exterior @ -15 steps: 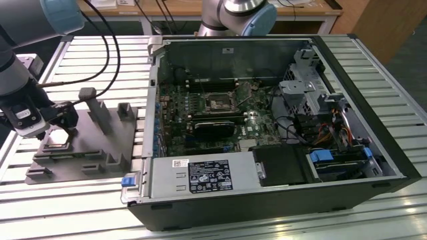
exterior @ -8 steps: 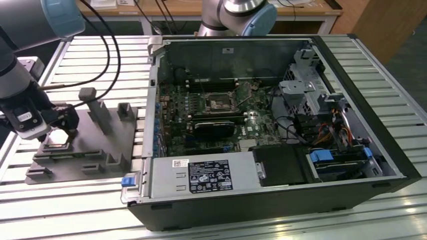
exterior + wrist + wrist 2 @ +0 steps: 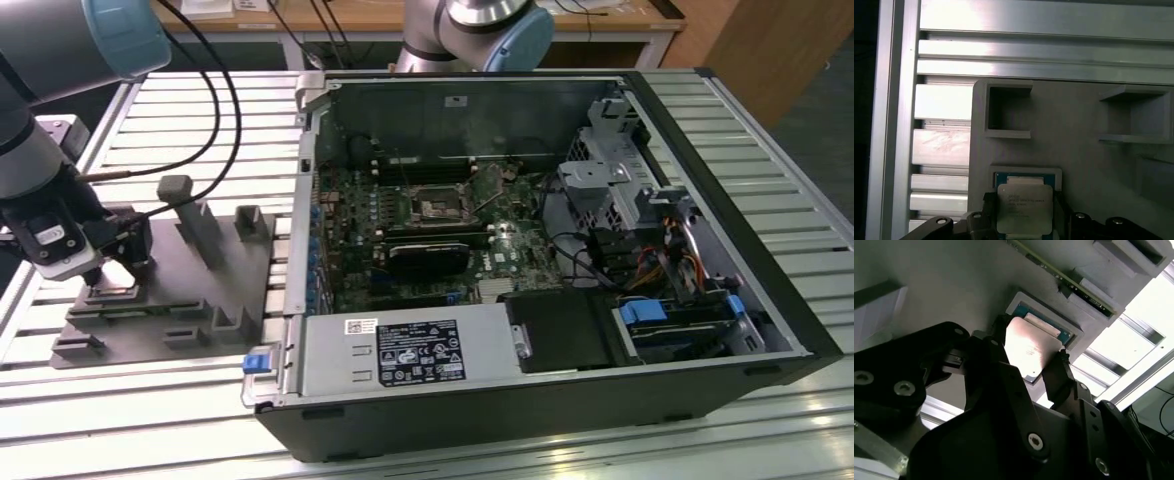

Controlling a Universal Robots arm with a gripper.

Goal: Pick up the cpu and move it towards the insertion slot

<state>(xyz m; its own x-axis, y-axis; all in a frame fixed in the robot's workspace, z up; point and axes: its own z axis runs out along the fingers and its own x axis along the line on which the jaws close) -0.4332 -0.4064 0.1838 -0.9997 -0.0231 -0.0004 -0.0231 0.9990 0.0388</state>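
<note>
The cpu [image 3: 1023, 206] is a small silvery square chip lying between my gripper's two open black fingers [image 3: 1060, 371]. In both wrist views it sits in the pale square seat [image 3: 1026, 175] of the grey fixture plate [image 3: 187, 300], in line with it. My gripper [image 3: 115, 276] stands over the plate's near left corner, at the exterior view's left, open around the cpu [image 3: 1030, 346]. The insertion slot [image 3: 438, 208] is a dark square in a silvery bracket on the green board inside the open computer case, far to the exterior view's right of the gripper.
Grey upright blocks [image 3: 200, 225] stand on the fixture plate beside the gripper. The case wall [image 3: 304, 200] rises between plate and board. A black card with a fan [image 3: 427, 258] lies just in front of the slot. A second arm's base [image 3: 467, 30] stands behind the case.
</note>
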